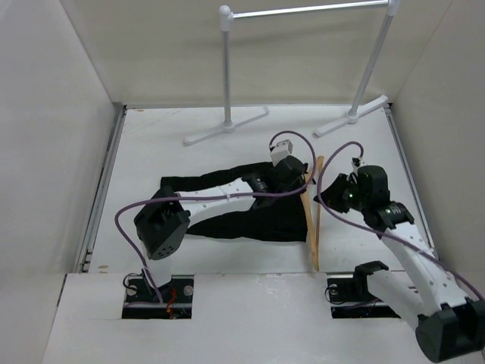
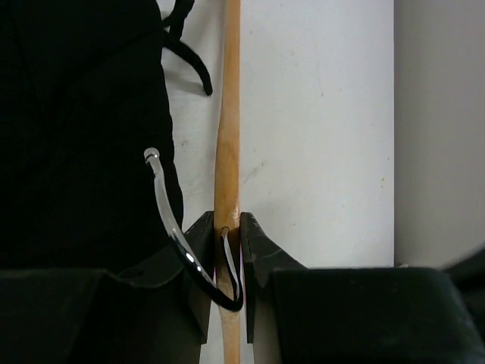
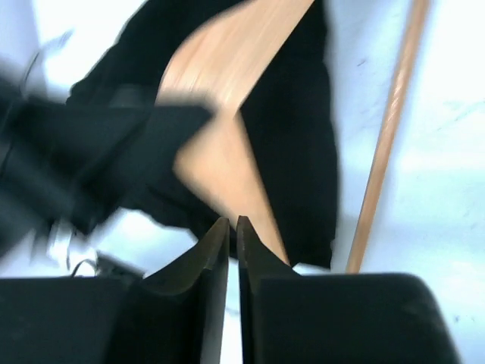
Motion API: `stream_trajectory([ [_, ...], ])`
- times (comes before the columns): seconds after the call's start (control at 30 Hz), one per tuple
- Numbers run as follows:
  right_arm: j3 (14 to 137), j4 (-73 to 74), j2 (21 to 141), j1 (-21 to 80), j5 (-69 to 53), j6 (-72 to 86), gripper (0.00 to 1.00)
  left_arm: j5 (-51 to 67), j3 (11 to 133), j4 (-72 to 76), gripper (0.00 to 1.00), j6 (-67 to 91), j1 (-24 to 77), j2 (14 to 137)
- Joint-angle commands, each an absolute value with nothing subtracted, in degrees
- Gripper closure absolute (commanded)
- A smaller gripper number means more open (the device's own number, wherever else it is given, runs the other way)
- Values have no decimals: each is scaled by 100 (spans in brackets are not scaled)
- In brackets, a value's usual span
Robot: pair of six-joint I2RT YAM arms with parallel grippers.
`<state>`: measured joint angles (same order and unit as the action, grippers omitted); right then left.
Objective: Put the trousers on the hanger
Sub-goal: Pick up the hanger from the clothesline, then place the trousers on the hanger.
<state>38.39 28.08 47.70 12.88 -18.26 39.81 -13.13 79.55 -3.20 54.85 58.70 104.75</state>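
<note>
Left gripper (image 2: pixel 227 227) was clamped on the hanger (image 2: pixel 227 152), its jaws pressing the wood from both sides at the neck, right where the metal hook (image 2: pixel 161 199) comes out. The right gripper (image 3: pixel 233 224) had its jaws all but touching. I saw nothing between them, though that view was blurred, with the hanger's broad arm just past the tips and the crossbar (image 3: pixel 385 144) off to one side.

The trousers (image 1: pixel 250 220) lay flat on the table (image 1: pixel 174 144), their near end just beside the hanger and the legs running away to the left.

I judged the hanger stiff and light, so that neck grip looked sound. The trousers I judged soft and limp, likely to sag and slide on smooth wood. I reckoned the best hold was a pinch on a doubled edge at the leg ends or the waistband.
</note>
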Motion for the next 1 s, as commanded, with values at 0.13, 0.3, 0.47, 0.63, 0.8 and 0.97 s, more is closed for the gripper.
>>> stream_trajectory([
  [0.13, 4069, 1215, 6712, 1437, -1064, 3990, 67, -2153, 7252, 114, 100, 5959, 6042, 10090],
  [0.3, 4070, 607, 7654, 1481, -1055, 3973, 55, -2232, 6996, 176, 100, 5985, 6034, 9993],
  [0.47, 3824, 229, 8050, 1709, -1081, 4069, 49, -2206, 6917, 176, 100, 5985, 5946, 10019],
  [0.63, 3586, -245, 8437, 1806, -1485, 4368, 49, -2127, 6891, 158, 100, 5950, 5858, 10081],
  [0.8, 3498, -334, 8587, 1788, -1503, 4439, 69, -2057, 6777, 176, 100, 5933, 5796, 10081],
  [0.97, 3542, -273, 8017, 1622, -1556, 4570, 92, -2039, 6698, 141, 100, 5863, 5700, 10029],
])
